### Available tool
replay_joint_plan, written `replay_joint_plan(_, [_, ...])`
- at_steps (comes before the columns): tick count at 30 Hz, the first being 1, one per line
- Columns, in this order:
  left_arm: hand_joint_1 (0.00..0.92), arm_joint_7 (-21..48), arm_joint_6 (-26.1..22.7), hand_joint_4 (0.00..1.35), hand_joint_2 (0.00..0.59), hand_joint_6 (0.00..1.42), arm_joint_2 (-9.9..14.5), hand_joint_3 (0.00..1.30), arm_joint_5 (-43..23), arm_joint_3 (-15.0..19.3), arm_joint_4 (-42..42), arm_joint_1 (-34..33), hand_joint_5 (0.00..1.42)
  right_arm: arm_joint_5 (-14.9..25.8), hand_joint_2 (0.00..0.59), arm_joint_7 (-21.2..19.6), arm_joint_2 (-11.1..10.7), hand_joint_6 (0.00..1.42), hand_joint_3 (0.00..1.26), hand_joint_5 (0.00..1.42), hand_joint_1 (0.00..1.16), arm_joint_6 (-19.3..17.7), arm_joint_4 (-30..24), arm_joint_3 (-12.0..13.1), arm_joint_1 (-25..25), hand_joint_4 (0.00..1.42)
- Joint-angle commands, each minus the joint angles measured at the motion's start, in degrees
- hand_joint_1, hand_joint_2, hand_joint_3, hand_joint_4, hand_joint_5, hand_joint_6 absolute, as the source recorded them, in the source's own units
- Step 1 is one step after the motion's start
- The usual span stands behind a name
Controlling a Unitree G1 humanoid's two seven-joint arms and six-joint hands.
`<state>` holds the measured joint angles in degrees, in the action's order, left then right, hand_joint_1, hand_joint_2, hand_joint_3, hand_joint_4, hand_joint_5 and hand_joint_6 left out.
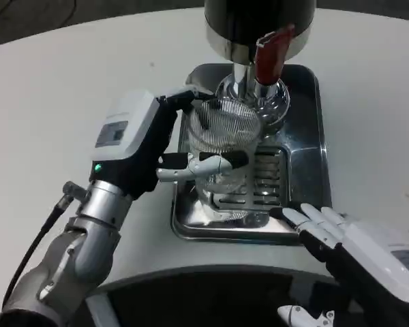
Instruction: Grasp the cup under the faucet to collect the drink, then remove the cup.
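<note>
A clear ribbed glass cup stands over the slotted drip grille of the silver tray, just in front of the chrome faucet. My left hand grips the cup from its left side, with fingers wrapped around the far rim and the near wall. The dispenser's black body with its red lever rises right behind the cup. My right hand rests at the tray's front right corner, fingers extended and holding nothing.
The round white table spreads to the left and far right of the tray. Its curved front edge runs just below the tray, with dark floor beneath. A black cable trails from my left forearm.
</note>
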<state>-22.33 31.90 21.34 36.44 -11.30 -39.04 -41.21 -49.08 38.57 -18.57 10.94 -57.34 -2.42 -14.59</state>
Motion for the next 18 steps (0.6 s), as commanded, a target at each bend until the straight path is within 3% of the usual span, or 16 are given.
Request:
replay_joint_plan(1, [0.518, -2.0, 1.8, 1.22, 0.228, 1.42, -0.9, 1.03, 0.3, -1.6, -2.1, -1.8, 1.42, 0.8, 0.401, 0.4, -0.1, 0.00, 0.07, 0.00, 0.36, 0.0, -1.3, 0.5, -1.2, 0.00])
replay_joint_plan(18, [0.516, -3.7, 2.3, 1.20, 0.230, 1.42, -3.8, 1.02, 0.5, -5.5, -8.3, -7.0, 1.42, 3.1, 0.407, -0.2, -0.7, 0.00, 0.06, 0.00, 0.36, -0.3, -1.2, 3.3, -3.3, 0.00])
